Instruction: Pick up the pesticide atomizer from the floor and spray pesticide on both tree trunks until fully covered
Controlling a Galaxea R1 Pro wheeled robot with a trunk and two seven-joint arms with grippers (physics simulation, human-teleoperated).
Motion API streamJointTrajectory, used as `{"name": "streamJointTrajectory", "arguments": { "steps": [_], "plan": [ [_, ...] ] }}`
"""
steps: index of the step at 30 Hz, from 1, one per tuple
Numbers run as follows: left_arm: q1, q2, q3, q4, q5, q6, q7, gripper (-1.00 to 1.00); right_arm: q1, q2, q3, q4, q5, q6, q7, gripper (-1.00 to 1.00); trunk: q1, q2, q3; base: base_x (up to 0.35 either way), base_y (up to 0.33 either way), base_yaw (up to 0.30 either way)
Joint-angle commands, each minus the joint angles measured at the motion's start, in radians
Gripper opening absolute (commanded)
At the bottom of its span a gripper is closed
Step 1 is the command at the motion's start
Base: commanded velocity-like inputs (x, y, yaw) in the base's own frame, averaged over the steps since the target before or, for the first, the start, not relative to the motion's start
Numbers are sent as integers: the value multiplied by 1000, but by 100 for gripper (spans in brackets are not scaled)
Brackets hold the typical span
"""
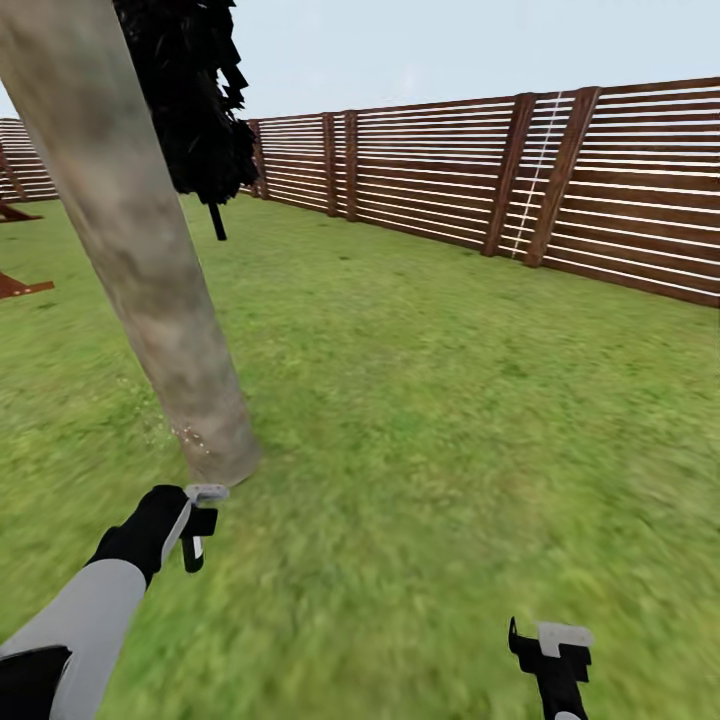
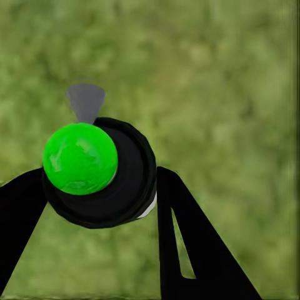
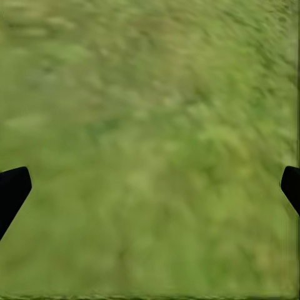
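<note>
Atomizer (image 2: 94, 169) — green cap, black body (in left claw (image 2: 100, 206)) near mottled trunk (image 1: 140, 260).

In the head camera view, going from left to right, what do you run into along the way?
Left gripper holding the atomizer → tree trunk, white pesticide specks near its base → dark column-shaped tree → open grass → right gripper → wooden fence.

A mottled beige-grey tree trunk (image 1: 140, 250) is set against blurry green grass (image 1: 450, 400), brown horizontal-slat fence (image 1: 600, 180), near-black foliage (image 1: 195, 90), and a bright-green-capped black atomizer (image 2: 100, 169).
</note>
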Motion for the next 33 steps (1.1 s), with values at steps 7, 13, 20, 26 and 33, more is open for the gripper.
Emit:
{"name": "streamJointTrajectory", "arguments": {
  "steps": [7, 13, 20, 26, 33],
  "plan": [
    [1, 1, -1, -56, -1, -1, 0, -100, 0, 0, 0, 0, 0, 0, 0, 100, 0, 0, 0, -108, -30, 254],
    [-58, -18, -4, -126, 4, 41, -1, -100, 1, 0, 0, 0, 0, 0, 0, 100, 0, 0, 0, -1, 0, 221],
    [-212, 0, -8, -128, 7, 144, -13, -100, 2, -1, 0, -1, 0, 0, 1, 100, 0, 0, 0, 0, 0, 1],
    [-215, -66, -45, -129, 3, 144, -7, -100, 2, -2, -1, -2, 0, 0, 2, 100, 0, 0, 0, 195, 0, 0],
    [-206, 17, -45, -129, 1, 144, -6, -100, 2, -1, -1, -2, 0, 0, -1, 100, 0, 0, 0, 189, 0, 1]
  ]
}}
